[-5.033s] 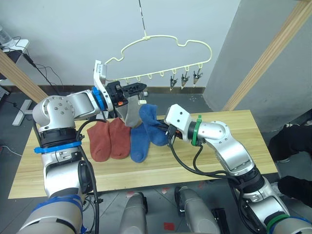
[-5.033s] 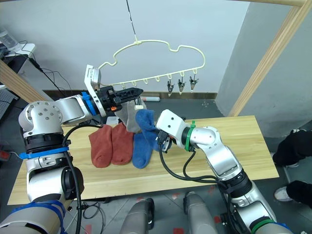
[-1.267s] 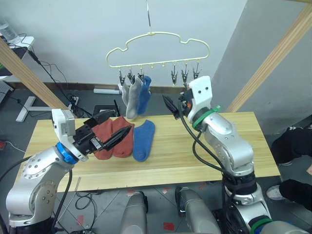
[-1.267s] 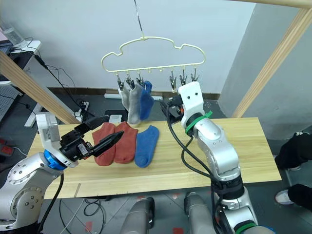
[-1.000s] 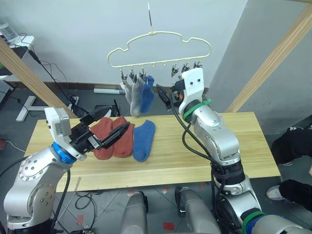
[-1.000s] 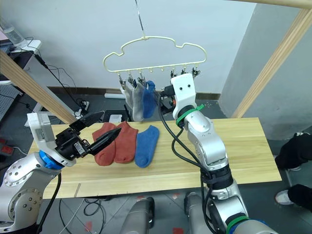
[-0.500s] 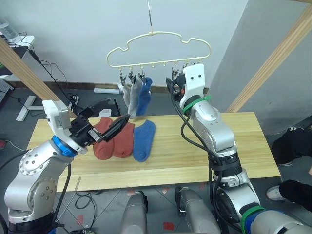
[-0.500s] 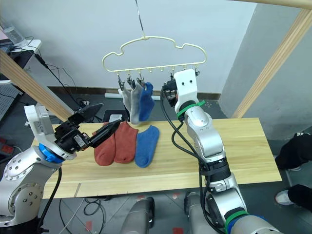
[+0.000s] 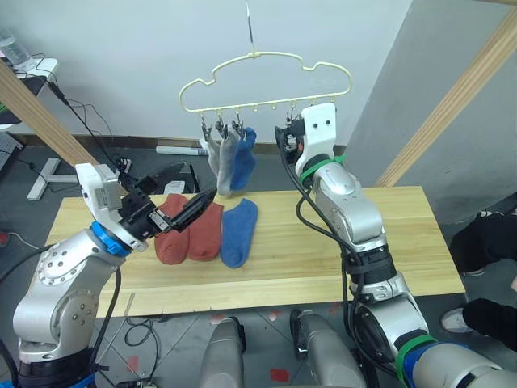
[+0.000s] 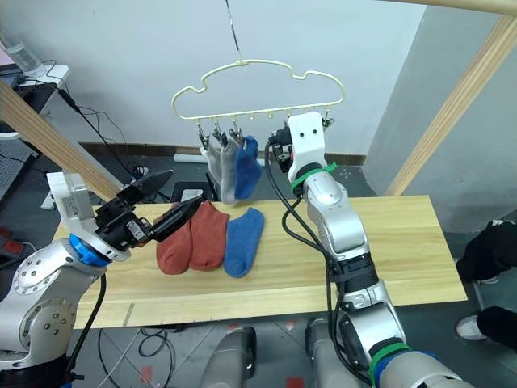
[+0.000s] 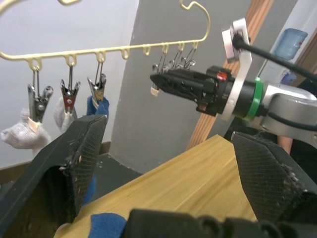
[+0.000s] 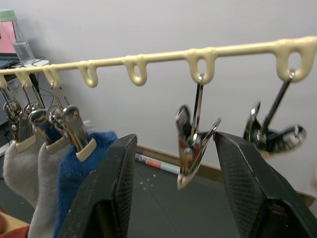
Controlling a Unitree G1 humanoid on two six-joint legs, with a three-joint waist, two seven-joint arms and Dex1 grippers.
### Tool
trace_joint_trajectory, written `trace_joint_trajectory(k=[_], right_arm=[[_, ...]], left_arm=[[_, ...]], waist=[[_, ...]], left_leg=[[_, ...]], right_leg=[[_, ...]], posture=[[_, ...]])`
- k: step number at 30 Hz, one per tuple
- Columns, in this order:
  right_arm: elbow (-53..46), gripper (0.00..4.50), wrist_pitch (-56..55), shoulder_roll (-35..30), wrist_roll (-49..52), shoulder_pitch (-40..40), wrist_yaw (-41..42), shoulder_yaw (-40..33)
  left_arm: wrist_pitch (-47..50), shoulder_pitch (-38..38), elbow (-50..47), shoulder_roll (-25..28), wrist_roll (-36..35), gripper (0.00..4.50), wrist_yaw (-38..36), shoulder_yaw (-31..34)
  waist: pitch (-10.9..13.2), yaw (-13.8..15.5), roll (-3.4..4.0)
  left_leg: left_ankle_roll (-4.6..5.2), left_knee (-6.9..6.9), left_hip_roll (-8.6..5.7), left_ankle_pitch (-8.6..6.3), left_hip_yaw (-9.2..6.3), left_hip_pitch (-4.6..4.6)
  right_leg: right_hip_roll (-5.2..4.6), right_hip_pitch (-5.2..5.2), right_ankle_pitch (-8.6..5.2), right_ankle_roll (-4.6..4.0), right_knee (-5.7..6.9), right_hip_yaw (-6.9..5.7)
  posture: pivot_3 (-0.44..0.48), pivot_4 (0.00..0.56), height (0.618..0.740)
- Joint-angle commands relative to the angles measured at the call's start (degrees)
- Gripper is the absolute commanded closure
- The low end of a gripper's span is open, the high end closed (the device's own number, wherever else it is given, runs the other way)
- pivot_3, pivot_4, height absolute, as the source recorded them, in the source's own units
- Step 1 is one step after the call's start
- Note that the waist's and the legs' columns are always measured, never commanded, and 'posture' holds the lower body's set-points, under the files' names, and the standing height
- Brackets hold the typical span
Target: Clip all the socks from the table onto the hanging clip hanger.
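Note:
The pale yellow clip hanger (image 9: 260, 54) hangs above the table (image 9: 323, 263). Two grey socks (image 9: 220, 158) and a blue sock (image 9: 245, 155) dangle from its left clips. Flat on the table lie two rust-red socks (image 9: 187, 237) and another blue sock (image 9: 237, 234). My left gripper (image 9: 199, 179) hovers open and empty well above the red socks. Up at the hanger's bar (image 12: 163, 55) is my right gripper (image 12: 176, 136). Its fingers (image 12: 116, 193) stand apart on either side of an empty metal clip (image 12: 194, 148), with gaps showing.
Another empty clip (image 12: 277, 133) hangs just beyond the straddled one. Slanted wooden poles rise at the right (image 9: 452, 93) and the left (image 9: 36, 117) of the table. Cables and a white stand (image 9: 36, 182) lie on the floor behind.
My right gripper rose from beside the hanging blue sock to the empty clips and parted its fingers. The left gripper lifted slightly and opened. The hanging socks swayed a little.

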Motion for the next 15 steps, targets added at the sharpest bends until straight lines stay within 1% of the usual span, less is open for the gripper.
trace_joint_trajectory(k=[1,15], right_arm=[[-0.3,1.94,-2.3,0.7,0.0,-1.8,-0.3,-0.5],[1.5,1.94,-3.6,2.5,1.2,-3.4,0.6,-1.3]], left_arm=[[-1.3,-0.3,-1.2,0.3,0.1,0.00,-0.1,0.3],[-1.2,-0.2,-1.2,0.0,0.4,0.00,0.7,0.5]], waist=[[0.0,0.0,0.00],[0.0,0.1,0.00]], left_leg=[[0.00,-0.01,0.00,0.00,-0.01,0.00],[0.00,0.00,0.00,0.00,-0.04,-0.02]], right_leg=[[0.00,0.00,0.00,0.00,0.00,-0.01],[-0.01,0.00,0.00,0.00,-0.01,-0.04]], posture=[[0.096,0.272,0.740],[0.099,0.277,0.740]])
